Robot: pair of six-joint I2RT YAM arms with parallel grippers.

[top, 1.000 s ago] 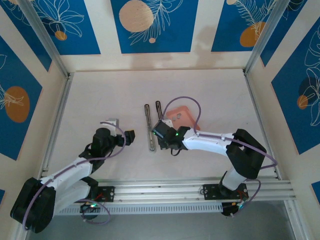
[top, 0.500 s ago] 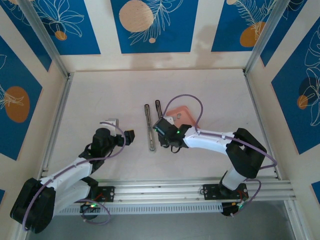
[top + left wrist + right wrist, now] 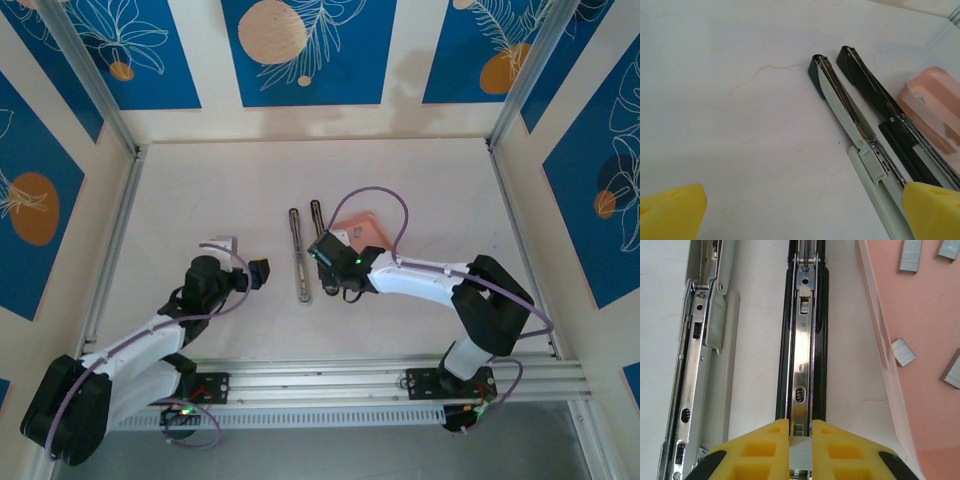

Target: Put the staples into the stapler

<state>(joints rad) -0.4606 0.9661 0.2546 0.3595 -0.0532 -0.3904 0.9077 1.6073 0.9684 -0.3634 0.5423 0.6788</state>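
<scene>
top external view: two long narrow staplers lie near the middle of the pale surface [image 3: 200, 190], opened out, side by side and pointing away from the arms. a shallow pink tray [image 3: 366, 228] rests just to the right of them. the right pincer [image 3: 328, 287] comes in from the right and hangs over the near end of the right-hand stapler. the left pincer [image 3: 262, 272] sits to the left of the staplers, apart from it and aimed toward it.

right wrist view: the right pincer's yellow fingertips [image 3: 765, 450] are pressed together on a small silvery staple strip [image 3: 800, 460], pinching it directly above the shiny rail of the black stapler. whether the strip touches the rail is hard to tell from this angle. the pale grey stapler, with its own metal rail, lies to the left. the tray's rim runs along the right, and several loose staples [image 3: 903, 351] are scattered on the tray's floor.

left wrist view: the left pincer's yellow fingertips [image 3: 671, 212] stand spread wide at the bottom corners, holding nothing. both staplers slant across the surface ahead of them, with the tray beside the staplers at the right edge.
</scene>
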